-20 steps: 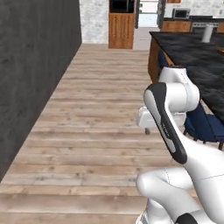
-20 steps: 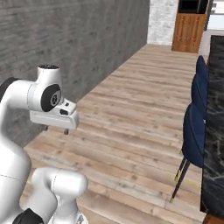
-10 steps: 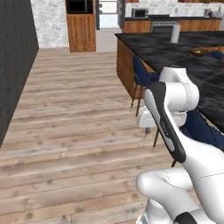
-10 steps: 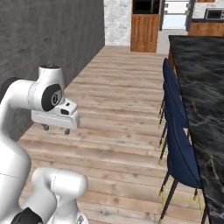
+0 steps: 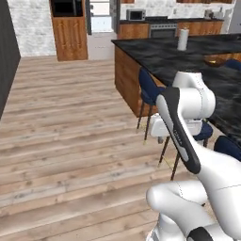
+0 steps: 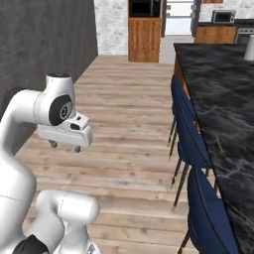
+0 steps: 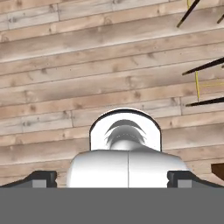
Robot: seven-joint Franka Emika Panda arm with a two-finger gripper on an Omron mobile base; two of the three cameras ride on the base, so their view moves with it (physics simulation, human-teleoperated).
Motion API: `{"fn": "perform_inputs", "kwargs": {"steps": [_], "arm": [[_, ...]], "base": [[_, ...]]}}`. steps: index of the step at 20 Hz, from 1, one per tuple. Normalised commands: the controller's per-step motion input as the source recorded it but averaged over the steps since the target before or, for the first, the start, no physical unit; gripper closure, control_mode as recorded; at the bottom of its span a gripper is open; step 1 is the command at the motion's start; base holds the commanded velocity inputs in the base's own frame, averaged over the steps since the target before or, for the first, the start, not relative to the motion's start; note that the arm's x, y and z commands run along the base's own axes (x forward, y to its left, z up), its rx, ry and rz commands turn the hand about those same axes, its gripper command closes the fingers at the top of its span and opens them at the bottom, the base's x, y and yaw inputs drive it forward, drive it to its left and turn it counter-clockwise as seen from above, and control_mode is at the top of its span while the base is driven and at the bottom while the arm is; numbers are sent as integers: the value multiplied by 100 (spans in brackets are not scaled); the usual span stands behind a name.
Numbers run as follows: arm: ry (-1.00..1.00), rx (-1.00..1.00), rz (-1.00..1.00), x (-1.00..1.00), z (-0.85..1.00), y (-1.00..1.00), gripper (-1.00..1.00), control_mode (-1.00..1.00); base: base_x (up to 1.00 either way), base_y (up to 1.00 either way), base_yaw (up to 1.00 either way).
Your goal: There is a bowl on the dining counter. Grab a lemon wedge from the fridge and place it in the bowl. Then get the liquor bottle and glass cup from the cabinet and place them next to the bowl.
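The dining counter [image 5: 155, 52] is a long black marble top with wood sides, running along the right of both base views [image 6: 218, 99]. A brown bowl [image 5: 215, 59] lies on it, far off, just past my arm's upper joint. Far down the room stands the light-grey fridge [image 5: 101, 19] [image 6: 179, 20], its doors open. My gripper [image 6: 64, 145] hangs over the wooden floor, well short of the counter, open with nothing between its fingertips [image 7: 41, 177]. The lemon wedge is out of view.
Blue chairs [image 6: 191, 134] [image 5: 148, 89] line the counter's near side; their thin legs [image 7: 201, 70] show in the hand view. A white roll [image 5: 182, 39] stands on the counter. A dark grey wall [image 6: 39, 54] bounds the left. Wooden floor [image 5: 70, 122] lies between.
Both base views have swung as the base moved: the grey wall has slid off to the left and the counter, chairs and far kitchen have come in. The arm's pose is unchanged.
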Motion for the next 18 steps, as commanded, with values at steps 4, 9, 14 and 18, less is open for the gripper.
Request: {"fn": "perform_inputs", "kwargs": {"steps": [4,9,14,18], "arm": [[0,0,0,0,0,0,-100,100],[0,0,0,0,0,0,-100,100],[0,0,0,0,0,0,-100,100],[0,0,0,0,0,0,-100,100]], "base": [[100,42,0],[100,35,0],[100,35,0],[100,33,0]]}}
